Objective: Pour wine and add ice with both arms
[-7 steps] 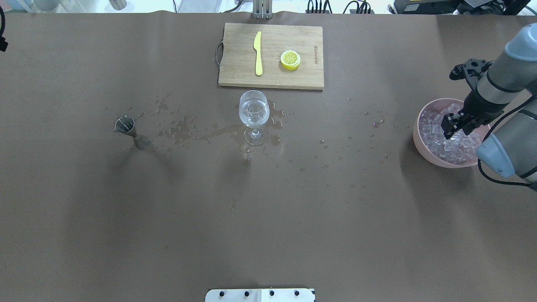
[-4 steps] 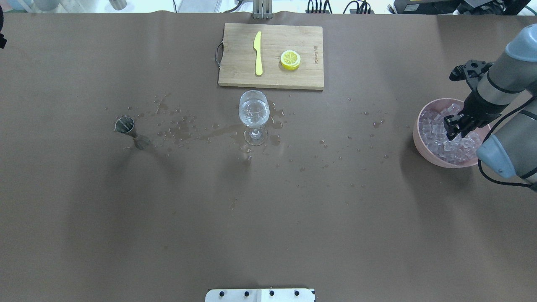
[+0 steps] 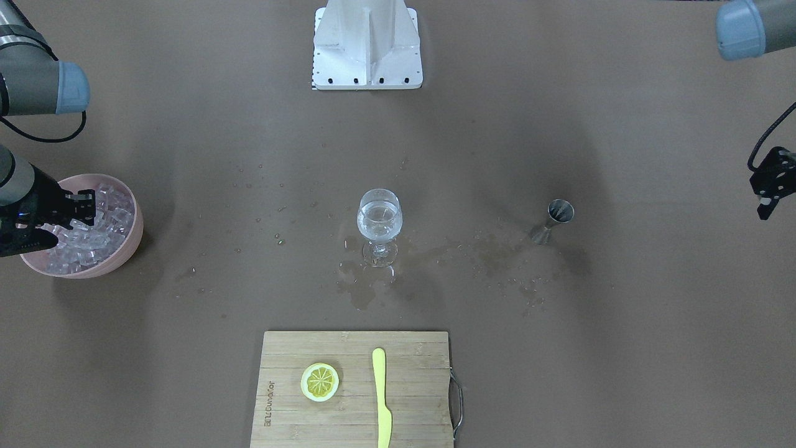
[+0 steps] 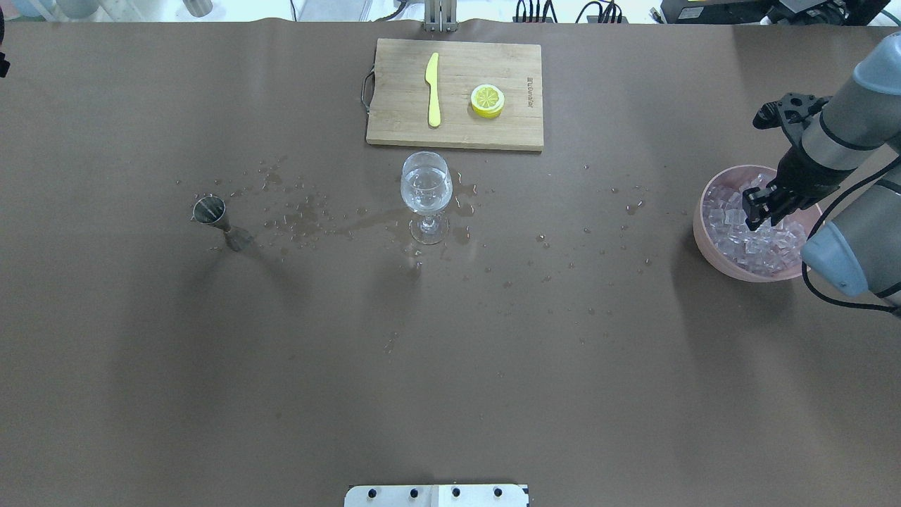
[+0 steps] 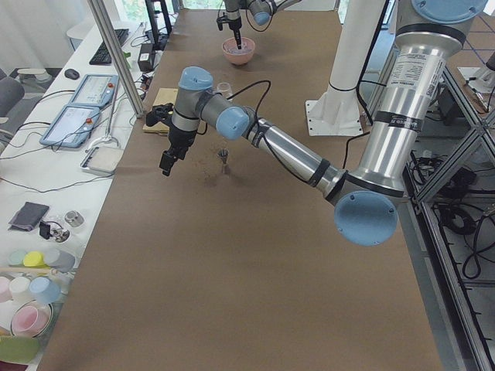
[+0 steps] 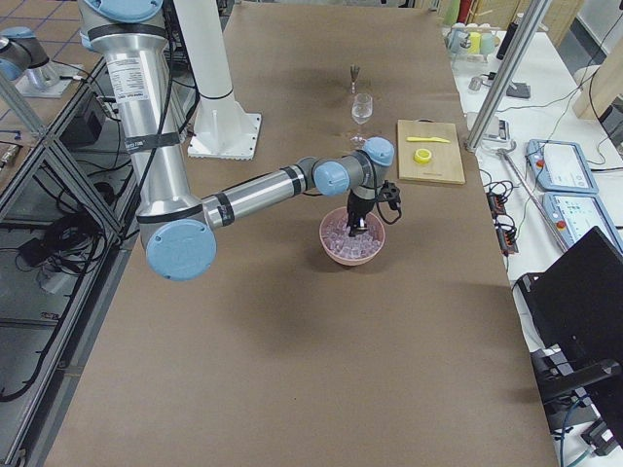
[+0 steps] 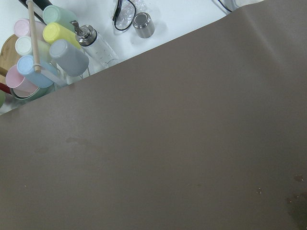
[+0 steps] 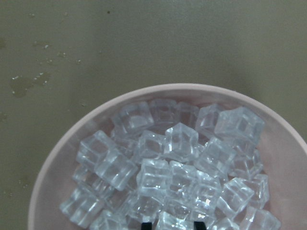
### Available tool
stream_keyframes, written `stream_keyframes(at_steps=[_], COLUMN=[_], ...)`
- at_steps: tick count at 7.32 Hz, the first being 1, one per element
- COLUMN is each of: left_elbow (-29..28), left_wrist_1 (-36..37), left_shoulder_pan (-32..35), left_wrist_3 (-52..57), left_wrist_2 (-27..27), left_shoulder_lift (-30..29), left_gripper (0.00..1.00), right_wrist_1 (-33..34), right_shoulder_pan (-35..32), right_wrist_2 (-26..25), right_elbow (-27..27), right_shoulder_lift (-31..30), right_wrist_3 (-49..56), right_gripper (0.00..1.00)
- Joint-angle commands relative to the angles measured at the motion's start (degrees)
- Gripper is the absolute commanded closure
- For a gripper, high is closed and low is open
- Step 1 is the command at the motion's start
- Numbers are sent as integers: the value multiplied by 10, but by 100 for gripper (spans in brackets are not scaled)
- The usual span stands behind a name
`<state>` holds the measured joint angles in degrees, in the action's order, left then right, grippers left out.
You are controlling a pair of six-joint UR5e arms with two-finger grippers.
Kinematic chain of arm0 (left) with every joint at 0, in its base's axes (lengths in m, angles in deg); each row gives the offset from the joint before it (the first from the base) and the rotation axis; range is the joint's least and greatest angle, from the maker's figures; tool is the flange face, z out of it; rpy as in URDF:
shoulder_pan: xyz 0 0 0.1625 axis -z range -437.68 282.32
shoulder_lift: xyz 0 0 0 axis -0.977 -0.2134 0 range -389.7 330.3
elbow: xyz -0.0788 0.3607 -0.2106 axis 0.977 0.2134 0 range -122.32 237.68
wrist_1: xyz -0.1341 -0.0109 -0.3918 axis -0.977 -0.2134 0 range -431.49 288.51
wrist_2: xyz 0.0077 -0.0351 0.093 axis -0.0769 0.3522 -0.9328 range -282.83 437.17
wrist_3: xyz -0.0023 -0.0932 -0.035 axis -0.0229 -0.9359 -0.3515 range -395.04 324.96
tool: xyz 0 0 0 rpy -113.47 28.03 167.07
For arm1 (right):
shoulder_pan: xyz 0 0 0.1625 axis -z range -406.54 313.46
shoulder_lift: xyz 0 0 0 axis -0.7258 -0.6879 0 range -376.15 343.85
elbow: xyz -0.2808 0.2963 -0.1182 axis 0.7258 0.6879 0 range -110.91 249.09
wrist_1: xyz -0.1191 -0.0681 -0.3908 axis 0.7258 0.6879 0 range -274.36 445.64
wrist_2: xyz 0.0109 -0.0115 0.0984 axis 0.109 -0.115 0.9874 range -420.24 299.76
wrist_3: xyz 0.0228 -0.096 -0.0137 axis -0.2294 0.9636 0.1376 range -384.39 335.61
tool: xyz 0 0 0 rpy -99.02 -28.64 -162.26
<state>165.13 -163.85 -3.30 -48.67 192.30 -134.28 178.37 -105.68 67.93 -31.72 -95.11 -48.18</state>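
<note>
A wine glass (image 4: 426,190) (image 3: 379,224) with a little clear wine stands mid-table. A pink bowl (image 4: 700,225) (image 3: 127,249) (image 8: 283,143) heaped with ice cubes (image 4: 725,218) (image 3: 106,205) (image 8: 182,139) sits at my right. My right gripper (image 4: 759,217) (image 3: 86,208) (image 8: 172,224) is down in the bowl, its jaws narrowed on an ice cube. A steel jigger (image 4: 211,211) (image 3: 559,211) stands left of the glass. My left gripper (image 3: 766,208) (image 5: 165,166) hangs empty above the table's left end. Its fingers do not show in the left wrist view.
A wooden cutting board (image 4: 493,130) behind the glass holds a lemon slice (image 4: 487,100) and a yellow knife (image 4: 433,88). Spilled drops (image 4: 310,215) wet the cloth around the glass and jigger. The white base block (image 3: 367,43) is at the near edge.
My right gripper has shifted slightly up and back within the bowl. The glass, the jigger and the left arm have not moved.
</note>
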Motion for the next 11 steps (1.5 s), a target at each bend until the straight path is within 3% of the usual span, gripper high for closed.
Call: stream_keyframes(at_steps=[1, 4, 8, 9, 11], left_elbow=[8, -63, -114, -123, -133], left_wrist_1=[0, 59, 114, 121, 121], left_shoulder_pan=[5, 61, 102, 102, 103], left_wrist_3=[4, 134, 218, 218, 219], left_wrist_2=[3, -1, 5, 5, 6], left_shoulder_lift=[3, -31, -26, -26, -26], left_gripper=[1, 1, 1, 1, 1], right_wrist_1=[9, 5, -20, -91, -226], right_shoulder_pan=[-22, -52, -6, 12, 78], right_wrist_2=[9, 58, 54, 53, 11], right_elbow=[-60, -77, -70, -33, -3], right_shoulder_lift=[12, 94, 236, 267, 270], right_wrist_3=[1, -25, -254, -339, -452], right_gripper=[100, 100, 100, 100, 100])
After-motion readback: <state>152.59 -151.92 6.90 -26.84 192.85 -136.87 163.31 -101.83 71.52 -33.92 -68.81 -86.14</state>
